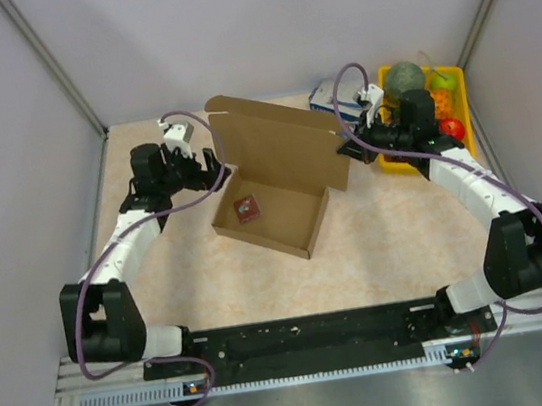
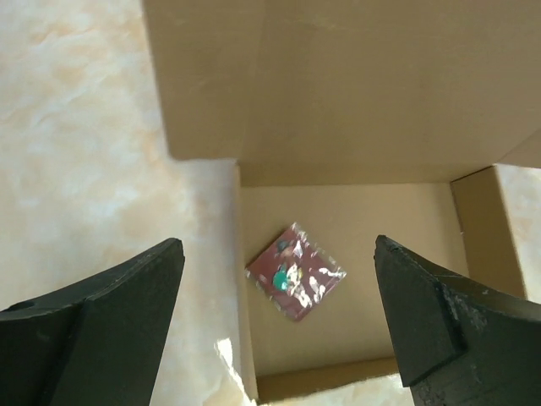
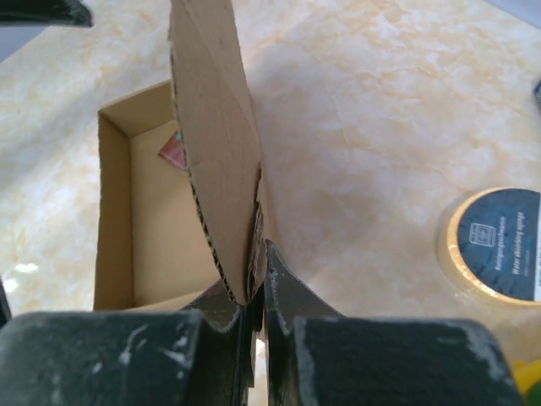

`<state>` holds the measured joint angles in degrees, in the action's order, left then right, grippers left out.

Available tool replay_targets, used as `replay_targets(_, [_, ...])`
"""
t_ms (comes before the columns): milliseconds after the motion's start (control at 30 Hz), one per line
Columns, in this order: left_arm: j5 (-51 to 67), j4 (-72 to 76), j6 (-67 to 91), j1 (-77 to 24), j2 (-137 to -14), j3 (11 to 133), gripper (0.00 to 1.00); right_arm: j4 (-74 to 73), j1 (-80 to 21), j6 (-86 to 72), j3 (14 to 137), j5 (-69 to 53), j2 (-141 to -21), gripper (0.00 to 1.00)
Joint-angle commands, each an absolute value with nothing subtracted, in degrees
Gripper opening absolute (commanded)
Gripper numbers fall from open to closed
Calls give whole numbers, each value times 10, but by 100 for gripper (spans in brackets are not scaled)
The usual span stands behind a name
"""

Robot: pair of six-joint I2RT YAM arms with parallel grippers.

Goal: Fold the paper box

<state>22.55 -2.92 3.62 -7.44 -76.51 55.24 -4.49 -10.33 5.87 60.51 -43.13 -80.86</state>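
Observation:
The paper box (image 1: 270,213) is a brown cardboard tray in the table's middle with its lid (image 1: 278,146) standing upright at the back. A small red packet (image 1: 245,208) lies inside it, the same packet (image 2: 296,271) showing in the left wrist view. My right gripper (image 1: 352,143) is shut on the lid's right edge; the corrugated lid edge (image 3: 215,161) is pinched between its fingers (image 3: 283,292). My left gripper (image 1: 221,168) is open beside the box's left end, its fingers (image 2: 127,296) spread wide above the box wall and touching nothing.
A yellow fruit tray (image 1: 457,86) with fruit stands at the back right, behind the right arm. A small blue-and-white carton (image 1: 322,98) sits behind the lid. A tape roll (image 3: 494,245) lies on the table behind the lid.

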Motion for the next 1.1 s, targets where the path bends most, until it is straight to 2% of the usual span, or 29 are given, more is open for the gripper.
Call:
replay_targets(0, [451, 121, -4, -21, -837, 626, 98, -65, -95, 83, 651, -516, -829, 0])
replay_targets(133, [502, 28, -55, -11, -955, 748, 96, -90, -95, 101, 674, -524, -846, 0])
replay_targets(200, [542, 40, -28, 18, -1012, 790, 92, -96, -94, 107, 675, -524, -848, 0])
replay_targets(267, [547, 83, -14, 26, -1042, 799, 93, -98, -91, 107, 676, -533, -856, 0])
replay_targets(433, [643, 41, -1, 27, -1128, 905, 90, -104, -91, 111, 688, -541, -874, 0])
replay_targets(567, [664, 144, 56, 25, -1136, 875, 88, -107, -91, 109, 695, -545, -877, 0])
replay_targets(600, [678, 150, 62, 25, -1138, 877, 84, -108, -90, 108, 697, -543, -876, 0])
replay_targets(667, [691, 170, 90, 25, -1132, 864, 66, -110, -91, 106, 698, -527, -873, 0])
replay_targets(767, [659, 206, 99, 26, -1089, 812, 45, -92, -92, 82, 693, -500, -861, 0])
replay_targets(900, [573, 282, 124, 20, -994, 703, 30, -38, -116, 23, 664, -391, -832, 0])
replay_targets(967, [501, 278, 113, 5, -938, 650, 26, -36, -136, -16, 662, -316, -820, 0])
replay_targets(1033, [456, 266, 91, -14, -886, 618, 11, -37, -161, -42, 657, -248, -810, 0])
replay_targets(1067, [387, 245, 88, -30, -869, 590, 5, -38, -170, -53, 655, -216, -794, 0])
